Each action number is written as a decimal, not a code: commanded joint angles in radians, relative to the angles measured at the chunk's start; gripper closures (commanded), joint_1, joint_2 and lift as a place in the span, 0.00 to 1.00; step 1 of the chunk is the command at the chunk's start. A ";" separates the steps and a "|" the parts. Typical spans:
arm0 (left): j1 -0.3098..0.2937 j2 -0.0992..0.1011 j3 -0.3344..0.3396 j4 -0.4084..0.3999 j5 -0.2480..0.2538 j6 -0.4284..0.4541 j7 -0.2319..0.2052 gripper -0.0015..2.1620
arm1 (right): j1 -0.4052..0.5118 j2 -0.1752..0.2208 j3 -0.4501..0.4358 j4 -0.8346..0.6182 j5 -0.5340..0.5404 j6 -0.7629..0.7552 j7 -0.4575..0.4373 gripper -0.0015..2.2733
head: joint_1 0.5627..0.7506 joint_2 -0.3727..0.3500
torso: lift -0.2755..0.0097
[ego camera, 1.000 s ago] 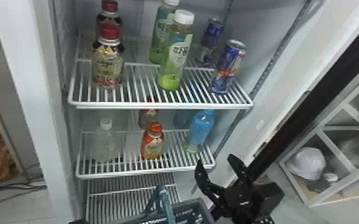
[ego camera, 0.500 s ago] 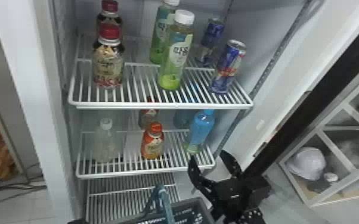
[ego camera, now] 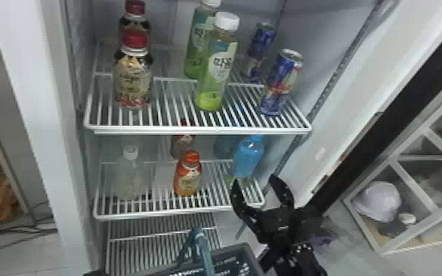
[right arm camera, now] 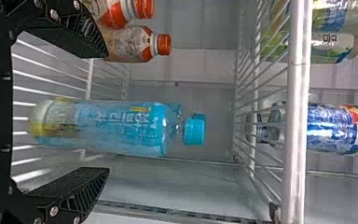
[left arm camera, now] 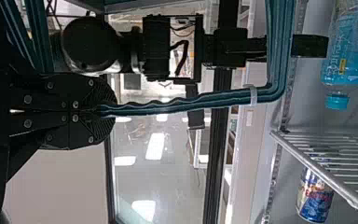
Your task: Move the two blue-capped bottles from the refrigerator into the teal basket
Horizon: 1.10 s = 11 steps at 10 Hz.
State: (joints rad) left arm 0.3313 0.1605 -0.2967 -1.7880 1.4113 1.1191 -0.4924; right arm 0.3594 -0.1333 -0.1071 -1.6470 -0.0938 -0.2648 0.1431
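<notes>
OK, my R gripper (ego camera: 255, 180)'s spread, empty, tips near the front blue bottle (ego camera: 247, 158), upright on the fridge's mid shelf (ego camera: 158, 213); 2nd blue bottle (ego camera: 225, 145)'s behind it, approx 10 o'clock. Same shelf: orange-capped bottle (ego camera: 188, 176) at 8, clear bottle (ego camera: 129, 176) w/ white cap at 9. L gripper (left arm camera: 112, 110)'s clenched on the teal handle (left arm camera: 182, 103), basket (ego camera: 233, 247) at my 6.

Tall blue-capped plastic bottle (right arm camera: 121, 128) is see-through blue w/ white lettering, a small yellow patch & yellow-green nr the base. Squat orange-capped plastic bottle (ego camera: 188, 178) has an orange & cream label; tall white-capped plastic bottle (ego camera: 217, 66) is green w/ a white label patch, slim metal can (ego camera: 281, 82) blue, silver & red. Flat wire shelf (ego camera: 198, 130) white, long basket handle (left arm camera: 186, 102) teal w/ pale lengthwise stripes.
</notes>
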 commanded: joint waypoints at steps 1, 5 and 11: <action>0.000 0.001 -0.001 0.000 0.000 0.000 0.000 0.53 | -0.033 -0.002 0.003 0.038 0.002 -0.020 -0.010 0.07 | 0.70 0.03 | 0.49; 0.000 -0.001 0.001 0.000 0.002 -0.002 0.000 0.53 | -0.104 -0.006 0.020 0.124 0.002 -0.045 -0.036 0.07 | 0.70 0.03 | 0.49; 0.000 -0.001 -0.001 0.000 0.003 -0.005 -0.002 0.53 | -0.193 -0.017 0.058 0.232 0.002 -0.072 -0.068 0.07 | 0.70 0.03 | 0.49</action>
State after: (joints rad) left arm 0.3313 0.1595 -0.2975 -1.7880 1.4142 1.1149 -0.4938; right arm 0.1761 -0.1489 -0.0531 -1.4248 -0.0926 -0.3324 0.0759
